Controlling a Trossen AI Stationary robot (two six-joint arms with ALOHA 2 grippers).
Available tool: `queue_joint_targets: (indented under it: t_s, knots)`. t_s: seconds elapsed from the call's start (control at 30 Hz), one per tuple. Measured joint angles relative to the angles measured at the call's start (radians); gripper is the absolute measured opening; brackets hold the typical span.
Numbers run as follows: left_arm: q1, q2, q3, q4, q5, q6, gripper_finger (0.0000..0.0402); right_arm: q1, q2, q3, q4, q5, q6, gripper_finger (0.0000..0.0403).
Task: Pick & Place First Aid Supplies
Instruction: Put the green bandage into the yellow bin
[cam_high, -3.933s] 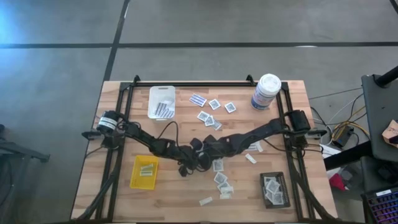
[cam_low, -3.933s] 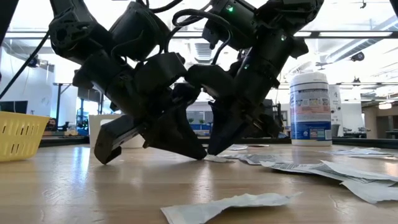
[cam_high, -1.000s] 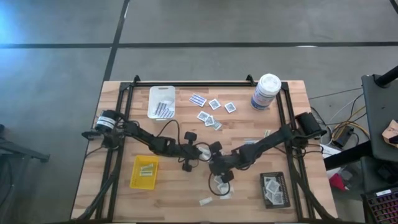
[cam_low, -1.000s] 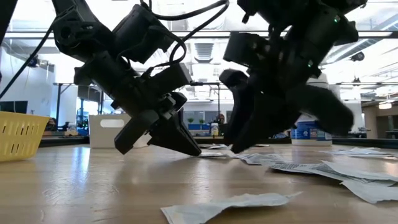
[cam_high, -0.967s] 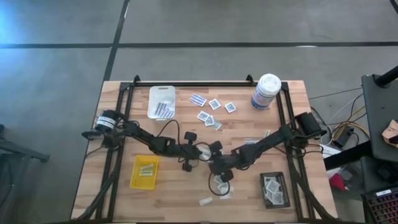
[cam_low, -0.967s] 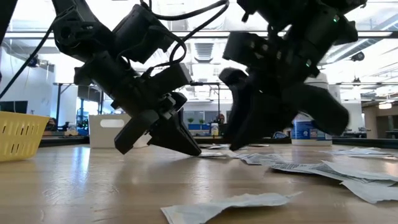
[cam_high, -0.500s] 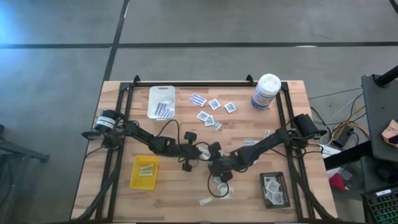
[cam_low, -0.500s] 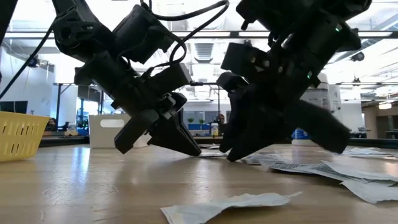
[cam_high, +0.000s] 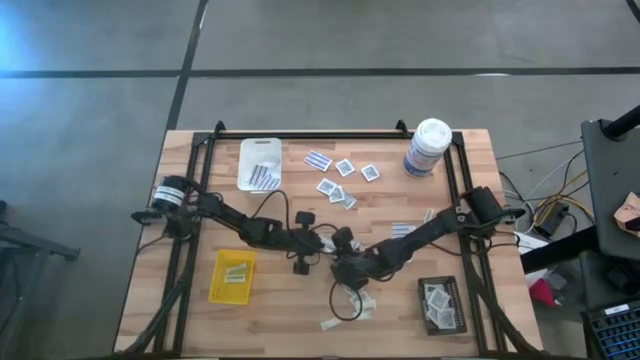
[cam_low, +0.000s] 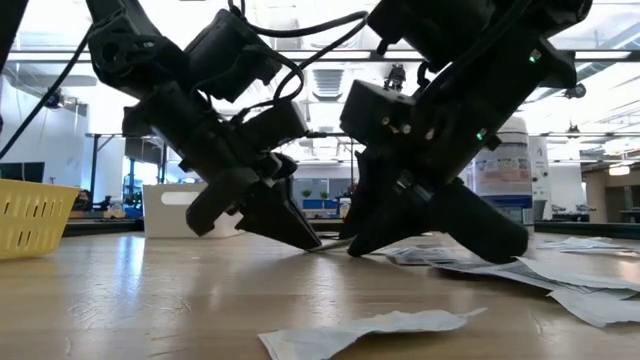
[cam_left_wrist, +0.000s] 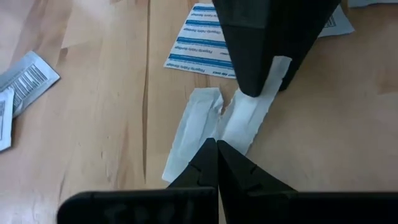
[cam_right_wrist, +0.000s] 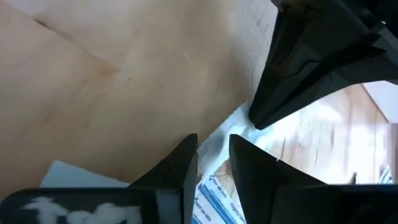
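Note:
A pale narrow strip (cam_left_wrist: 249, 115), one of the first aid supplies, is raised off the wood at one end beside a second pale strip (cam_left_wrist: 189, 134) and a blue-and-white striped packet (cam_left_wrist: 199, 53). My left gripper (cam_left_wrist: 216, 146) is shut, with its tips down on the strip's near end. My right gripper (cam_right_wrist: 213, 155) comes from the opposite side and stands open. Its fingers are on either side of the strip's other end (cam_left_wrist: 275, 70). Whether they touch the strip I cannot tell. In the high view the left gripper (cam_high: 322, 243) and the right gripper (cam_high: 337, 256) meet at mid-table. My left gripper has its shut fingertips on the pale strip's end (cam_left_wrist: 231, 138), beside the seam between the two strips. The fingers slant down from the table's left. The strip rises from them to between my right gripper's fingers. The tips hide whether any paper is pinched between them.
A white tray (cam_high: 260, 163) stands far left, a yellow tray (cam_high: 232, 276) near left and a black tray (cam_high: 441, 305) near right. A white canister (cam_high: 428, 148) stands far right. Loose packets lie toward the far edge (cam_high: 340, 180) and near the front (cam_high: 355, 300).
My right gripper has rolled at the wrist. Its fingertips now stand at the strip. My left gripper has turned a little with its tips down.

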Motion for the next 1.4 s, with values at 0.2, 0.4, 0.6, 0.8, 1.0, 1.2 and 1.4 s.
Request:
queue_joint_targets:
  t_s: [0.2,0.4,0.6,0.8,1.0,1.2,1.4]
  knots:
    - [0.0,0.0,0.0,-0.023,0.006,-0.019,0.0,0.004,0.002,0.002,-0.003,0.023,0.013,0.0087]
    - [0.0,0.0,0.0,-0.02,0.006,-0.034,0.0,0.008,0.004,0.02,-0.018,0.022,0.012,0.0058]
    - [-0.001,-0.004,0.0,-0.02,0.006,-0.05,0.0,0.008,0.005,0.021,-0.016,0.02,0.028,0.0022]
    - [-0.001,-0.038,0.0,-0.02,0.007,-0.065,0.0,0.012,0.005,0.021,-0.013,0.02,0.046,0.0009]
    - [-0.001,-0.097,-0.002,-0.031,0.005,-0.087,0.0,0.033,0.002,0.023,-0.011,0.061,0.052,0.0008]
    - [-0.003,-0.152,-0.007,-0.07,0.034,-0.053,0.0006,0.056,-0.019,0.048,-0.062,0.096,0.076,0.0008]
    - [-0.002,-0.172,-0.006,-0.065,0.045,-0.045,0.007,0.057,-0.069,0.077,-0.191,0.099,0.19,0.0008]
